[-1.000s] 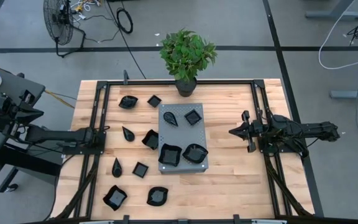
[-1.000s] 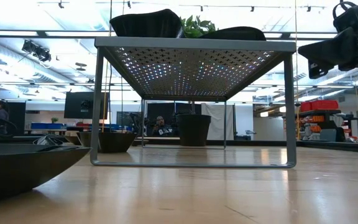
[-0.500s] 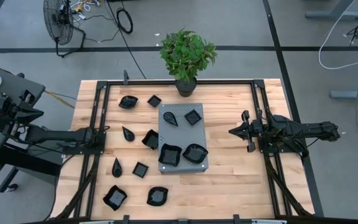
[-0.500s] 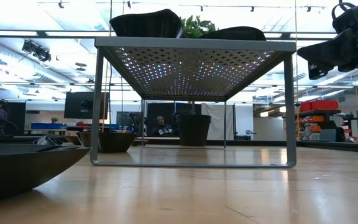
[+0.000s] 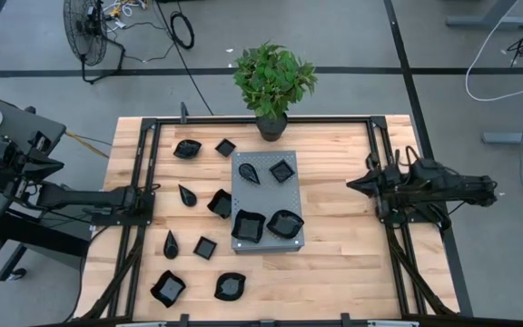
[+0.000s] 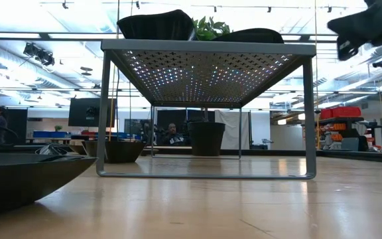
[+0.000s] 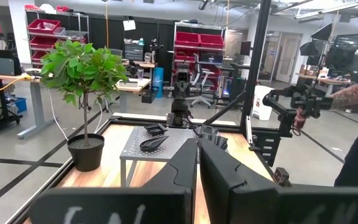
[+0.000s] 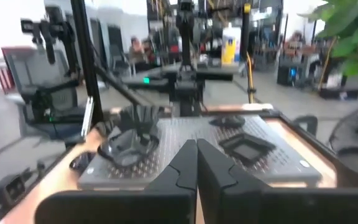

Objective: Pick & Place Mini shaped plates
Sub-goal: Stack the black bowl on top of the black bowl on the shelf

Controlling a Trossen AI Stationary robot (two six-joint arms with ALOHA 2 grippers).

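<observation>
Right end effector (image 5: 352,184) pulled back — tip of the teardrop plate (image 5: 251,173) on the stand points right and toward the front.

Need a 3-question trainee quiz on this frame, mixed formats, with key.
1. True or false: the grey stand holds four black dishes.
2. Where is the potted plant? A) far edge of the table, behind the stand B) on the stand C) on the floor
3. Fill in: the left hand and the right hand each have their fingers ____.

Key: 1 true. 2 A. 3 shut, both holding nothing; the right hand sits at the table's right side, the left at its left side.
</observation>
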